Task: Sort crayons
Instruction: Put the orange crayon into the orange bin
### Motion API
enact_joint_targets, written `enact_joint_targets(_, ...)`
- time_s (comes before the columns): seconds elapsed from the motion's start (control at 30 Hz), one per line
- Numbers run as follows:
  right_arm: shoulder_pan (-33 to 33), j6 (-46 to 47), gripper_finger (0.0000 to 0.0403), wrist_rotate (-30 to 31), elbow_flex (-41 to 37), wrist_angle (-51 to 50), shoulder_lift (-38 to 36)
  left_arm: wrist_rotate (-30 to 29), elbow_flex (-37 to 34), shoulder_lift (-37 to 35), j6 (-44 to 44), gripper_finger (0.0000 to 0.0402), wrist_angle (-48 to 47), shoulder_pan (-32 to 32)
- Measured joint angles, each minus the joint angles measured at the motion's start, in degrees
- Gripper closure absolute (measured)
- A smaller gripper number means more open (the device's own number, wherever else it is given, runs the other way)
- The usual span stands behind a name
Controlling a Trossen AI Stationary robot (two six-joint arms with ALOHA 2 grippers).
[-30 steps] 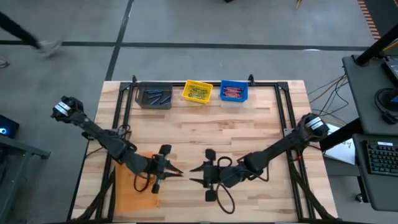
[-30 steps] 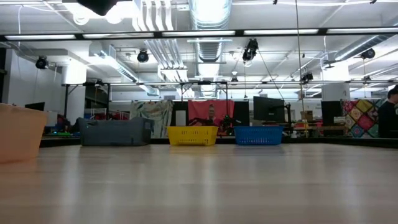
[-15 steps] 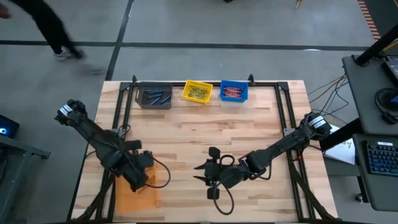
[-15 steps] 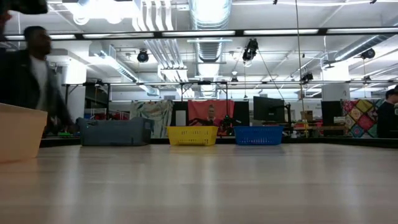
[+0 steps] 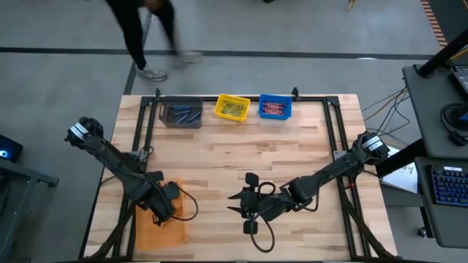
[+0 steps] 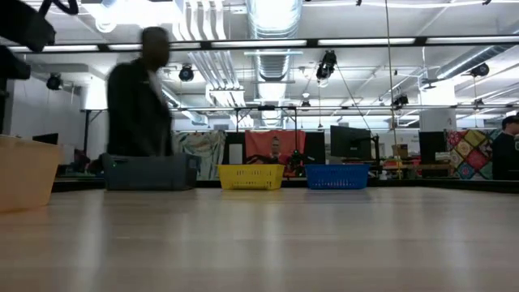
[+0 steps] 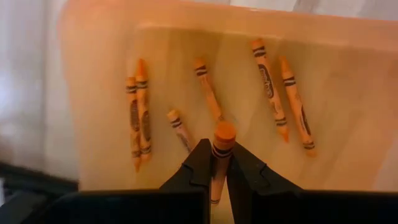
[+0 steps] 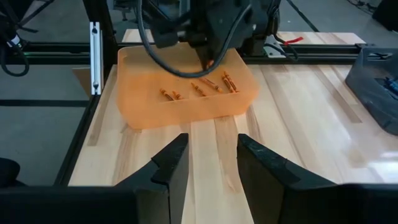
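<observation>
left gripper [image 7: 219, 163] is pinching an orange wax crayon [image 7: 221, 146], lower end hidden between fingers, over the translucent orange plastic bin [image 5: 162, 228] | right gripper [image 8: 210, 163] is waiting mid-table, fingers spread | passing person [image 6: 138, 97] is blurring

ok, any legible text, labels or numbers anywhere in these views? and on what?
None can be read.
Orange crayons in the orange bin: wrappers carry dark bands and print, too blurred to read.
Crayon held in the left gripper: dark bands only, no letters legible.
Grey bin, yellow bin, blue bin: no labels visible.
Red banner in the room behind: too small to read.
</observation>
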Motion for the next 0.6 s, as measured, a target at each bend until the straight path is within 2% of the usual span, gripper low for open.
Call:
enact_joint_targets(0.1,0.0,0.0,0.0275,0.0,0.0,0.0,0.0,0.6,-2.8,0.0,0.0,0.04,2.9,0.0)
enact_joint_targets(0.6,0.0,0.7,0.0273,0.0,-0.1,0.0,0.0,0.9,-11.0,0.0,-2.3,0.0398,3.8,0.0)
